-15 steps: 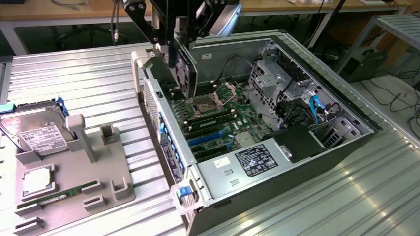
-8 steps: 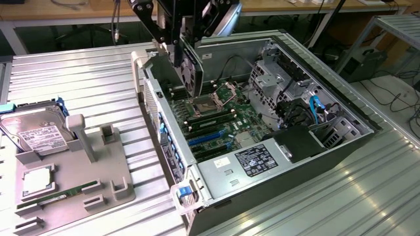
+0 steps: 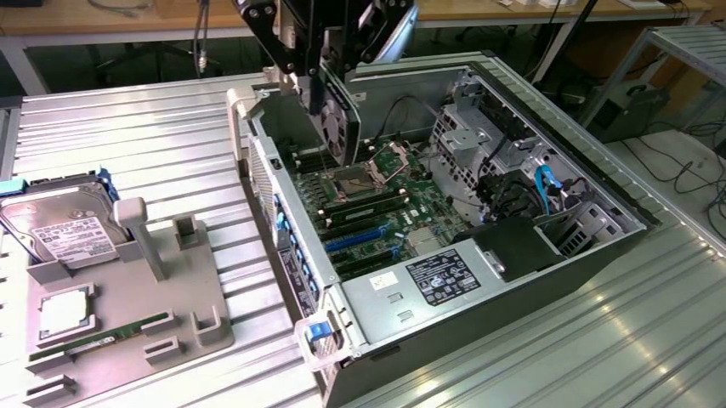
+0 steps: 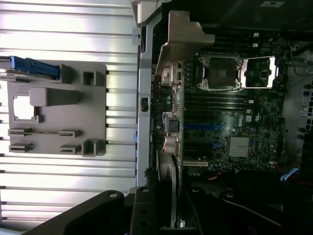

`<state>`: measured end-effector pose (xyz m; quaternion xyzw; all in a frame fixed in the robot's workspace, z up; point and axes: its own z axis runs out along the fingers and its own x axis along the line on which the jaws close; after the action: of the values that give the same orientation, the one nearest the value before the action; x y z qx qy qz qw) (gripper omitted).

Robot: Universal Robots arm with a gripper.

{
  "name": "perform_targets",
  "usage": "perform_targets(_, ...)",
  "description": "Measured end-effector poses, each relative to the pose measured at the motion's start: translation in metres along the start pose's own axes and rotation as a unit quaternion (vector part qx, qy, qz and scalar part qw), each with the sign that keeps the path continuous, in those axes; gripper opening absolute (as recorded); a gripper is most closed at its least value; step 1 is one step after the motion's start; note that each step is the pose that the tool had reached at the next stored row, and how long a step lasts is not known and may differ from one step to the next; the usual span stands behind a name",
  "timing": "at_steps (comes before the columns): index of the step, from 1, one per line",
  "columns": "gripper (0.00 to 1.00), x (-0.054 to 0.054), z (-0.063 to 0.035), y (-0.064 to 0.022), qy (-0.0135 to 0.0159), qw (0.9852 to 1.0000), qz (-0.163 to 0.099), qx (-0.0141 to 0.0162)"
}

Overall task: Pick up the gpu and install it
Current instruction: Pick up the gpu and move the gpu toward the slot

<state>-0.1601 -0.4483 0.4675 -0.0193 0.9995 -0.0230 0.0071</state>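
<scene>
Install step: jaws grip the gpu (image 3: pixel 340 119) edge-on above the computer case (image 3: pixel 511 331); seating probably demands alignment with the blue slot (image 3: pixel 357 238).

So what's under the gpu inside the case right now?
The motherboard, with its open CPU socket and blue slots. The strip of board directly beneath the gpu is covered by the card.
</scene>
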Motion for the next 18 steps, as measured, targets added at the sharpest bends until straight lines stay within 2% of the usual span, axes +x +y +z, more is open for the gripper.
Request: perform_targets(18, 0.27, -0.016, 0.0005, -0.0006, 0.0, 1.0, 0.0, 0.0)
